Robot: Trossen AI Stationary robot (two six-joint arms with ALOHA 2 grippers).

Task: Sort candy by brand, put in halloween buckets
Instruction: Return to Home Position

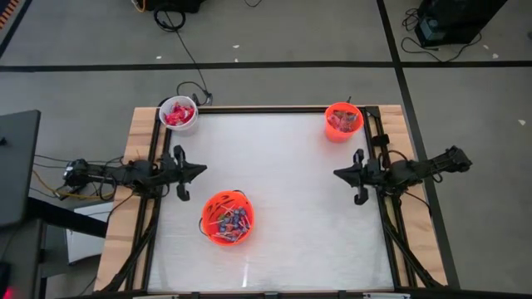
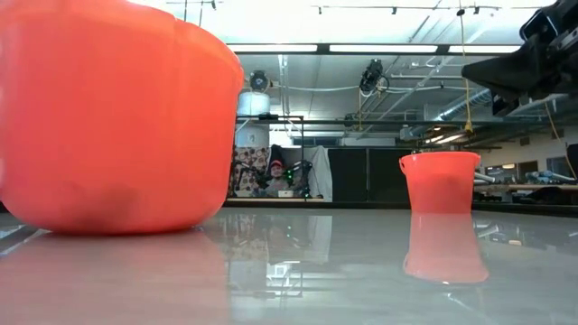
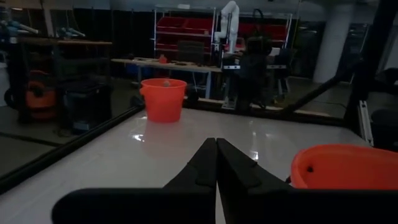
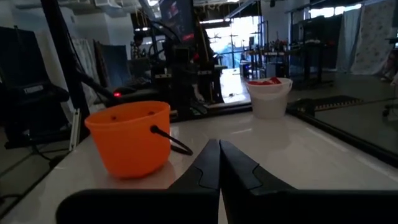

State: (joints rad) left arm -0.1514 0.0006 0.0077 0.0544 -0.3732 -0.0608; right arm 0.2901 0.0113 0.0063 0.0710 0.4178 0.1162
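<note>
Left pincer [image 1: 200,171] and right pincer [image 1: 337,173] are seen closed, empty, at the worktop [image 1: 283,183] sides. Home should be reached without the big bucket [image 1: 227,218] being touched.

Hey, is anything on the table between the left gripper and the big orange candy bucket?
Nothing visible. The left gripper, shut, hovers near the table's left edge; only bare white tabletop separates it from the large round orange plastic bucket holding wrapped candy.

Right hand [image 4: 218,144] closed; orange bucket [image 4: 129,140] near, white bucket [image 4: 269,101] beyond.
</note>
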